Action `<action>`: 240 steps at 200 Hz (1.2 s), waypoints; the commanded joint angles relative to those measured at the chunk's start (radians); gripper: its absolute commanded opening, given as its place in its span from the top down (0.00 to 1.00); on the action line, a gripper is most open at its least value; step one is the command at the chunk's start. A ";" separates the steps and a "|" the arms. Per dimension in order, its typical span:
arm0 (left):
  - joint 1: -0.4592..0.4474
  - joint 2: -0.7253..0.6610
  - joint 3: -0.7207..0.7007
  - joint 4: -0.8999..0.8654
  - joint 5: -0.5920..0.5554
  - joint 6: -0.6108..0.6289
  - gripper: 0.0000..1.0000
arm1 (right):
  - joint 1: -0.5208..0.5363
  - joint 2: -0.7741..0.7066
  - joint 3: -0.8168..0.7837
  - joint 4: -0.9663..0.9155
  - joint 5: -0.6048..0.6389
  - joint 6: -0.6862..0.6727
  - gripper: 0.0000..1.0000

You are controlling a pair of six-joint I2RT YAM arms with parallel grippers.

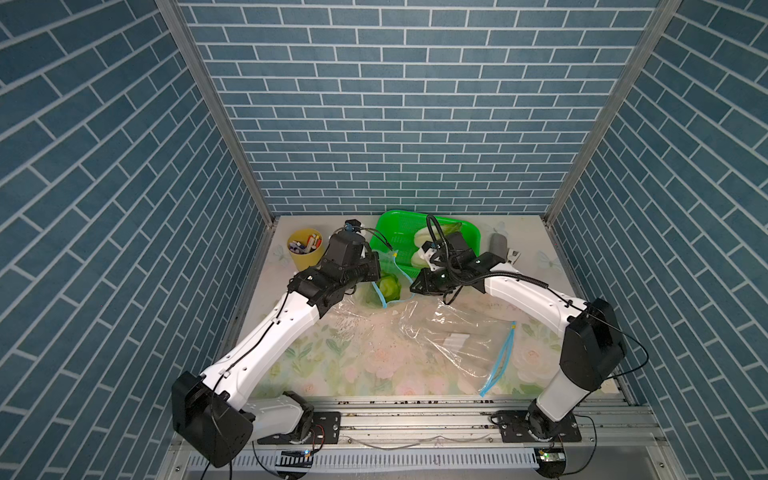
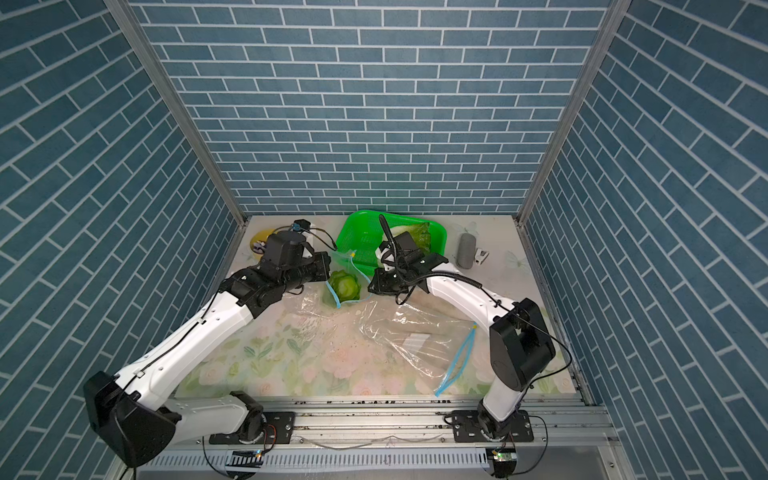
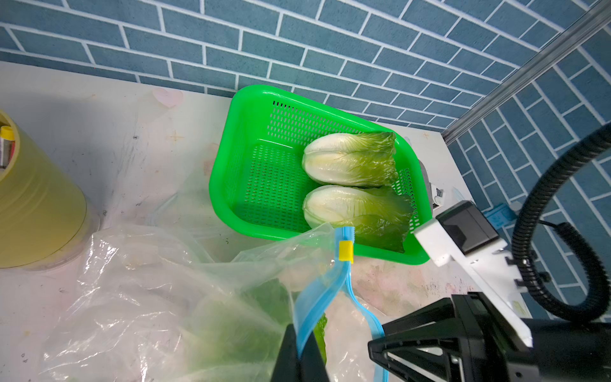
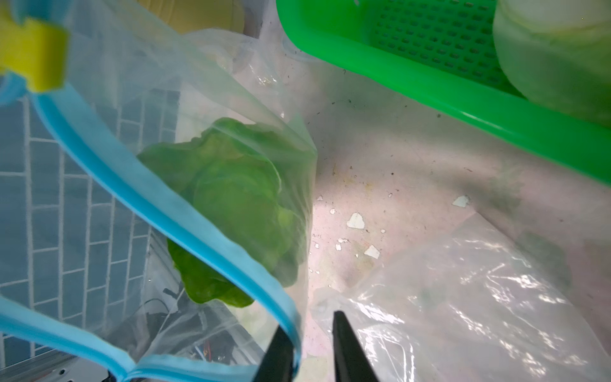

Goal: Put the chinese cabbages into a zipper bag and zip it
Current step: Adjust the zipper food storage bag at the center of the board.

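Note:
A clear zipper bag (image 3: 148, 291) with a blue rim and a yellow slider (image 3: 346, 250) lies by the green basket (image 3: 251, 109). One chinese cabbage (image 4: 238, 205) sits inside it, seen in both top views (image 1: 390, 286) (image 2: 344, 284). Two more cabbages (image 3: 350, 158) (image 3: 353, 211) lie side by side in the basket. My left gripper (image 3: 299, 344) is shut on the bag's blue rim (image 3: 317, 297). My right gripper (image 4: 309, 327) is at the opposite side of the mouth. Its jaws stand apart, with the blue rim (image 4: 291, 317) lying against one finger.
A second clear bag (image 1: 453, 336) with a blue zipper (image 1: 496, 361) lies flat near the right arm. A yellow cup of pens (image 1: 305, 249) stands at the back left. A grey cylinder (image 1: 498, 243) and a white clip (image 1: 513, 255) sit right of the basket.

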 commanded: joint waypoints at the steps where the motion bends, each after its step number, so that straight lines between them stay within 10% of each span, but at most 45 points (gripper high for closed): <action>1: 0.000 -0.011 -0.005 0.007 -0.002 -0.001 1.00 | 0.000 0.019 0.009 0.056 -0.053 0.029 0.86; 108: 0.000 -0.051 0.247 -0.302 -0.091 0.116 1.00 | 0.012 -0.075 0.160 0.202 -0.319 0.098 1.00; 154: 0.024 0.073 0.408 -0.382 -0.167 0.128 1.00 | 0.012 0.026 0.388 -0.003 -0.186 0.071 1.00; 186: 0.026 0.094 0.471 -0.393 -0.146 0.125 1.00 | 0.024 0.009 0.420 0.129 -0.328 0.102 1.00; 240: 0.031 0.062 0.479 -0.422 -0.224 0.148 1.00 | 0.024 0.063 0.580 -0.112 -0.118 -0.021 1.00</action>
